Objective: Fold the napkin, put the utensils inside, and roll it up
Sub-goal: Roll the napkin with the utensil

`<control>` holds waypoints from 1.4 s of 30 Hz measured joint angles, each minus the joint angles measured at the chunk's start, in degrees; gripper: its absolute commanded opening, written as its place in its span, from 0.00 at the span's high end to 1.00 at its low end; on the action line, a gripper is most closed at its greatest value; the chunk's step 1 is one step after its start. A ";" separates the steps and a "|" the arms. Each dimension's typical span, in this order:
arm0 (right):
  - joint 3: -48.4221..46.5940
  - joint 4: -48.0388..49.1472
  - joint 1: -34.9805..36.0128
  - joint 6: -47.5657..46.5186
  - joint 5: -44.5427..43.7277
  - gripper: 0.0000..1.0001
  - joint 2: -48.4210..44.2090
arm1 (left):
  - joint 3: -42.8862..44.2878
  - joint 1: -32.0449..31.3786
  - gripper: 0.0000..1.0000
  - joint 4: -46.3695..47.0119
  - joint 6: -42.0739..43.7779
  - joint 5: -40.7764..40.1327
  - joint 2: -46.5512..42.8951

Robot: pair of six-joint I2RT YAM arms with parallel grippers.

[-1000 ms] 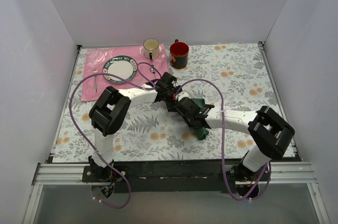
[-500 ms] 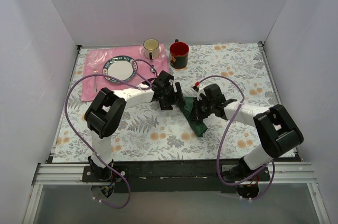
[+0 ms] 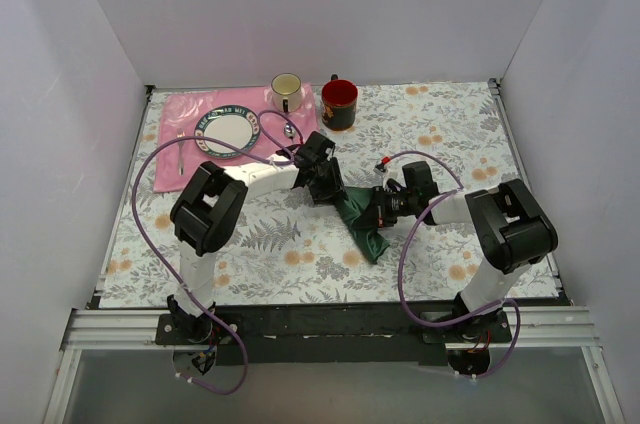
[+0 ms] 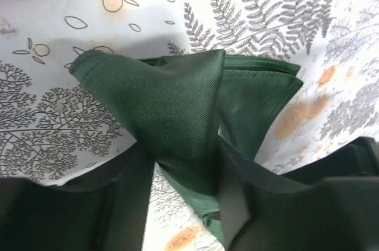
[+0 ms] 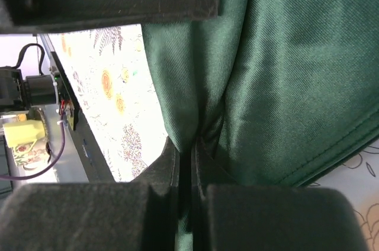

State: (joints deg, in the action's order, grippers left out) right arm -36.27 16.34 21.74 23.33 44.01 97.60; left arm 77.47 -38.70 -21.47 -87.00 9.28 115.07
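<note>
Turned since a second ago in place over the cloth: right tool [image 3: 383, 208], clamped almost flat on a fold of the dark green napkin [image 3: 362, 231]. Left tool [image 3: 328, 187] half closed, nipping the far corner, cloth tented up into it. Lies on the tabletop [image 3: 450, 144] between both tools, long axis slanting from the left tool toward the near edge; probably calls for a pull across that axis.

- Centre: dark green satin napkin [image 3: 358, 219], between left gripper [image 3: 330, 187] and right gripper [image 3: 378, 209].
- Far left: pink rectangular placemat [image 3: 172, 134], round white plate [image 3: 228, 130] on it.
- Behind: cream ceramic mug [image 3: 286, 92], red ceramic mug [image 3: 339, 104] just right of it.
</note>
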 measured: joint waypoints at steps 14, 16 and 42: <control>-6.27 -22.97 3.19 -12.66 -14.45 0.36 -9.16 | -0.11 -0.13 0.69 -0.46 1.11 -1.01 0.31; -8.41 -27.47 6.32 -14.19 -19.78 0.29 -11.37 | -0.11 -0.13 0.69 -0.42 1.16 -0.70 0.35; -18.38 -33.94 31.26 -14.69 -66.03 0.65 -1.62 | 1.36 0.39 0.68 -0.92 1.64 2.36 1.60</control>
State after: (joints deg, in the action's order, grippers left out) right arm -54.65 -17.61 52.99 8.64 -22.02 95.98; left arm 78.83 -38.30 -22.39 -85.36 11.64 116.66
